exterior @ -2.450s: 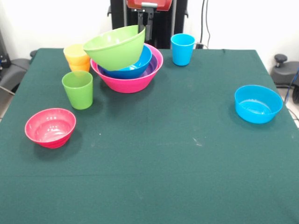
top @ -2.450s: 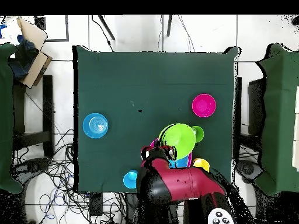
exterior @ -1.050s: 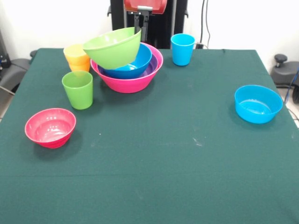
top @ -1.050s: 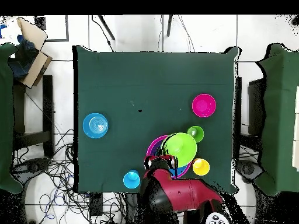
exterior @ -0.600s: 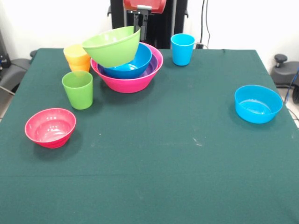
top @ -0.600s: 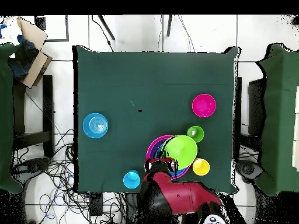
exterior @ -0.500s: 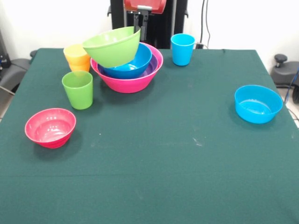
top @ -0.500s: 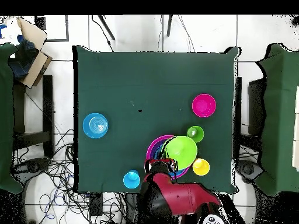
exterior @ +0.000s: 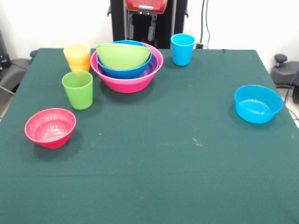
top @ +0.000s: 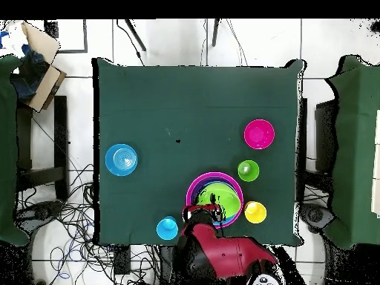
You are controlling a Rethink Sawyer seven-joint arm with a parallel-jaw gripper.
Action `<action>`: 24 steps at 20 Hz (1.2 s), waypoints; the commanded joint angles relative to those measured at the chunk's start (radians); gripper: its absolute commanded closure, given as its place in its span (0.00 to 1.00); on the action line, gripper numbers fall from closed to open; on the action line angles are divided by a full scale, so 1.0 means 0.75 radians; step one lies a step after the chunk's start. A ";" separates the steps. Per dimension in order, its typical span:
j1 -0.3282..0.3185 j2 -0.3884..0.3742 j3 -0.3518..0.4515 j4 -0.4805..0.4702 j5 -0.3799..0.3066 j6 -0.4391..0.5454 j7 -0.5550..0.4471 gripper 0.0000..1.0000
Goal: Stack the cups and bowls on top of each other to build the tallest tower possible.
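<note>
The tower stands at the table's far side: a large pink bowl (exterior: 127,81) holds a purple bowl (exterior: 152,67), a blue bowl (exterior: 122,71) and, on top, a light green bowl (exterior: 122,55) lying slightly tilted. From above the tower (top: 215,197) shows as nested rings. My gripper (exterior: 141,31) hangs open just behind it, holding nothing. A yellow cup (exterior: 77,53) sits left of the tower. Alone on the cloth are a green cup (exterior: 78,89) and a blue cup (exterior: 182,49).
A small red-pink bowl (exterior: 50,127) sits near the left edge and a light blue bowl (exterior: 258,103) near the right edge. The green table (exterior: 168,154) stretches toward the camera. Seen from above, the arm (top: 223,256) overhangs the table's near edge.
The light green bowl, held tilted above the tower before, now rests in the blue bowl. The gripper has let go of it and drawn back.
</note>
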 commanded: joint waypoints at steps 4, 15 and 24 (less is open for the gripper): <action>-0.031 -0.097 0.169 0.060 -0.051 0.118 0.133 0.00; -0.311 -0.524 0.604 0.213 0.187 0.517 -0.007 0.00; -0.330 -0.537 0.691 0.089 0.324 0.680 -0.056 0.00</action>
